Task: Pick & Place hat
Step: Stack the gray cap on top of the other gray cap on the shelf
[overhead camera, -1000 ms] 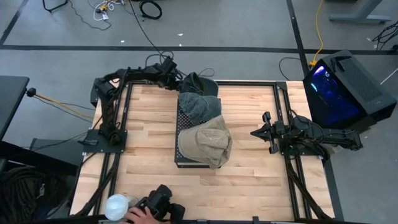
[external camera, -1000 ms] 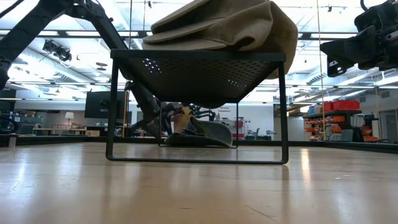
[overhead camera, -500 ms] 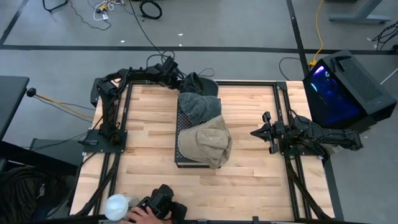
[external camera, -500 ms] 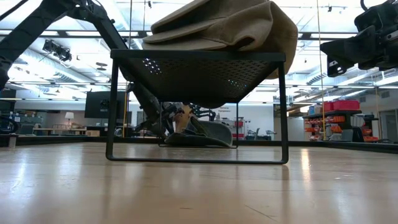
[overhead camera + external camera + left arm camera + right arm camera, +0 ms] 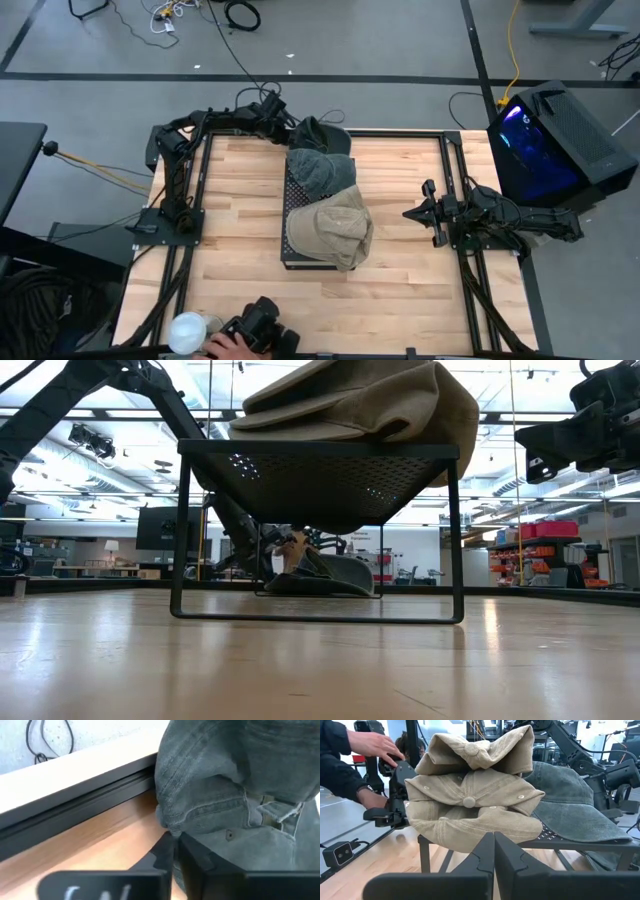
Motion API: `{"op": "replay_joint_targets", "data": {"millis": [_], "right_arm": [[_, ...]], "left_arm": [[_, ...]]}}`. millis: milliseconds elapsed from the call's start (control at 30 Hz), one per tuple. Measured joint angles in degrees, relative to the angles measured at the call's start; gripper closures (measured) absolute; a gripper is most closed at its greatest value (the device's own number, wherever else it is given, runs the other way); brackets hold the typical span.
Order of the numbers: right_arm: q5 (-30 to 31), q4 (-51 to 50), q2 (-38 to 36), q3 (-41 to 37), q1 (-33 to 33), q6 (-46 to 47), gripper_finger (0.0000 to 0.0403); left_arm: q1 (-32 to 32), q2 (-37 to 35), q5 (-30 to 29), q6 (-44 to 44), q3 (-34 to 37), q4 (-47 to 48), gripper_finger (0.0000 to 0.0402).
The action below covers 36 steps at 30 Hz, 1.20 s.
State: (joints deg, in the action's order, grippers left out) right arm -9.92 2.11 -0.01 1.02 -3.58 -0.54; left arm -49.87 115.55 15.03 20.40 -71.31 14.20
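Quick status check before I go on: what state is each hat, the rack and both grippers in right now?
Dark grey-green hat: on the table at its far edge, pinched by the left gripper.
Grey hat: resting on the rack.
Tan hats: piled on the rack, overhanging its edge.
Rack: upright on the table.
Left gripper: shut on the dark hat's edge.
Right gripper: shut, empty, clear of the rack.

Left arm stretched along the worktop's far edge, left gripper low, fingers pinched nearly together. Right arm folded at worktop's right edge, right gripper raised, fingers closed, empty.
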Motion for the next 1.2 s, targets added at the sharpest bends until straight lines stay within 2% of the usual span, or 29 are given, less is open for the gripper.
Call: {"op": "replay_joint_targets", "data": {"millis": [100,333,867,1200], "right_arm": [[0.0,0.0,0.0,0.0,0.0,0.0,0.0396],[0.0,0.0,0.0,0.0,0.0,0.0,0.0396],[0.0,0.0,0.0,0.0,0.0,0.0,0.0396],[0.0,0.0,0.0,0.0,0.0,0.0,0.0396]], "left_arm": [[0.3,0.0,-0.9,-2.4,0.0,0.1,0.0393],[0.7,-0.7,-2.0,-3.6,0.1,1.2,0.0396],[1.7,-13.4,-4.3,-8.3,0.0,0.7,0.0398],[4.2,-17.5,-6.5,-12.7,-1.5,1.9,0.0398]]}}
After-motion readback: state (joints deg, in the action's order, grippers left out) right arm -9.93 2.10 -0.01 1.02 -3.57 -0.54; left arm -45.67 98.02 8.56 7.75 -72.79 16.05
